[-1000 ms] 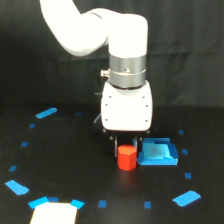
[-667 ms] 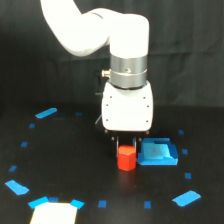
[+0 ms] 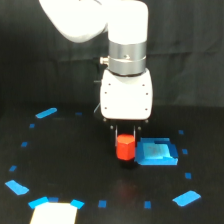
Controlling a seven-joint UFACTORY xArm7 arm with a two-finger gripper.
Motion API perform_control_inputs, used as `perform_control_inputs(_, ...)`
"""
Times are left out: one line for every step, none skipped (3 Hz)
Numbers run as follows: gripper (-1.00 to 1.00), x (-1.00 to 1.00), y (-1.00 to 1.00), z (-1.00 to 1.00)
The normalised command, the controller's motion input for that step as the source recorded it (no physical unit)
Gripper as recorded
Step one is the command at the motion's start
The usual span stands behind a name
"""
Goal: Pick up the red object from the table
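Note:
The red object (image 3: 125,150), a small red-orange hexagonal block, hangs between the dark fingers of my gripper (image 3: 125,141), just under the white wrist housing in the middle of the exterior view. The gripper is shut on it and holds it slightly above the black table (image 3: 70,165); a faint dark shadow lies on the table beneath it. The fingertips are mostly hidden by the block and the housing.
A light-blue square tray-like piece (image 3: 157,152) lies on the table close to the block, on the exterior view's right. Blue tape marks (image 3: 46,113) ring the area. A white patch (image 3: 54,212) sits at the bottom left edge.
The arm has risen a little and the red object has come up with it, off the table. The blue piece has not moved.

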Motion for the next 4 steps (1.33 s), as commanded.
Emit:
perform_control_inputs(-1.0, -0.1, 0.41, 1.0)
perform_control_inputs(-1.0, -0.04, 0.06, 0.99)
perform_control_inputs(-0.7, 0.11, 0.07, 1.0)
perform_control_inputs(-0.66, -0.05, 0.52, 1.0)
